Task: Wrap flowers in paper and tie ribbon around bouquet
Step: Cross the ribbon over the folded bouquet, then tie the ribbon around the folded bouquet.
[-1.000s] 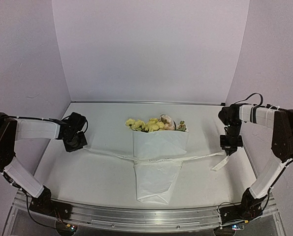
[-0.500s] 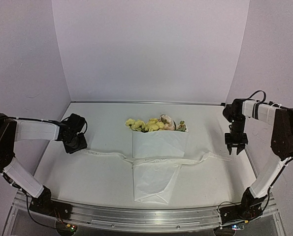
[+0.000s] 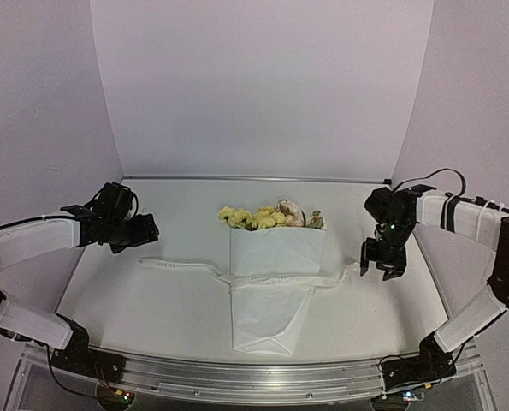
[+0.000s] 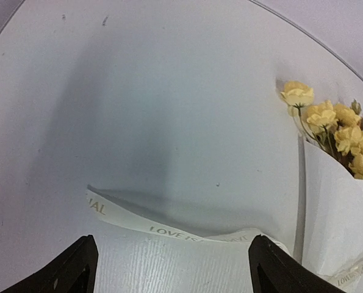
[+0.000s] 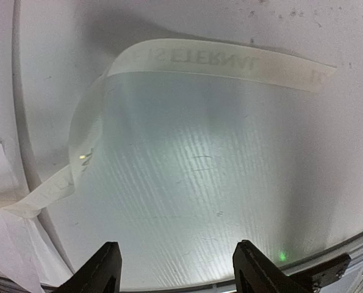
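Observation:
The bouquet lies in the middle of the table: a tapered white paper (image 3: 271,295) cone with the yellow and cream flowers (image 3: 267,216) at its far end. The cream ribbon (image 3: 181,267) with printed lettering crosses the cone's waist, and both ends lie slack on the table. My left gripper (image 3: 145,233) hovers open above the ribbon's left end (image 4: 169,232), nothing between its fingers (image 4: 77,268). My right gripper (image 3: 381,265) is open in front of the ribbon's right part (image 5: 224,61), holding nothing. The left wrist view also shows the flowers (image 4: 327,122) and paper (image 4: 340,207).
White walls close the table on the left, back and right. A metal rail (image 3: 254,377) with both arm bases runs along the near edge. In the right wrist view, the table's rim (image 5: 327,259) shows close behind my right gripper (image 5: 178,271).
Both grippers opened and let go of the ribbon ends, which dropped slack onto the table. The right gripper moved left toward the bouquet. The left gripper rose and shifted slightly right.

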Controlling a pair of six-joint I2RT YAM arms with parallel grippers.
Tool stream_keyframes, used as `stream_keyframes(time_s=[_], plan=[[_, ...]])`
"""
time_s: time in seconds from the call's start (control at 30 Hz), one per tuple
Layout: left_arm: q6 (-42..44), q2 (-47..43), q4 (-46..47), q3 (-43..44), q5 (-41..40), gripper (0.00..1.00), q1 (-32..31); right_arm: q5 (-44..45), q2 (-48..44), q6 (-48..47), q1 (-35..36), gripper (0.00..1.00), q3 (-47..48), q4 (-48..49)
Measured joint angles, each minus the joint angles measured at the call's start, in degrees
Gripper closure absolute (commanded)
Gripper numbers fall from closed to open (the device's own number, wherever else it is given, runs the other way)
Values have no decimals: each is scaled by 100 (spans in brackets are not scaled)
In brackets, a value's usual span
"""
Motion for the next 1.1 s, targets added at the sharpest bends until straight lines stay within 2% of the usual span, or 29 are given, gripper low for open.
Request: stream_keyframes(time_s=[0.13, 0.3, 0.43, 0.6, 0.7, 0.87, 1.0, 1.1], plan=[[357, 18, 214, 25, 201, 14, -461, 40, 29, 682, 458, 31, -455, 967], [814, 274, 488, 190, 419, 16, -1110, 161, 366, 1413, 647, 34, -911, 2224], [1121, 334, 617, 195, 668, 17, -1175, 294, 511, 1890, 740, 42, -1229, 3029], [1503, 403, 742, 231, 996, 20, -1184, 420, 659, 2340, 773, 58, -1519, 3830], [1807, 582, 766, 312, 1177, 22, -1245, 463, 713, 2541, 776, 73, -1587, 4236], [2613, 887, 887, 332, 1438, 26, -1602, 472, 790, 2665, 783, 92, -1660, 4568], [3687, 1022, 1056, 302, 1622, 27, -1974, 391, 870, 2677, 783, 99, -1661, 4701], [4494, 1020, 1255, 168, 1751, 27, -2044, 308, 919, 2680, 783, 100, -1660, 4809]])
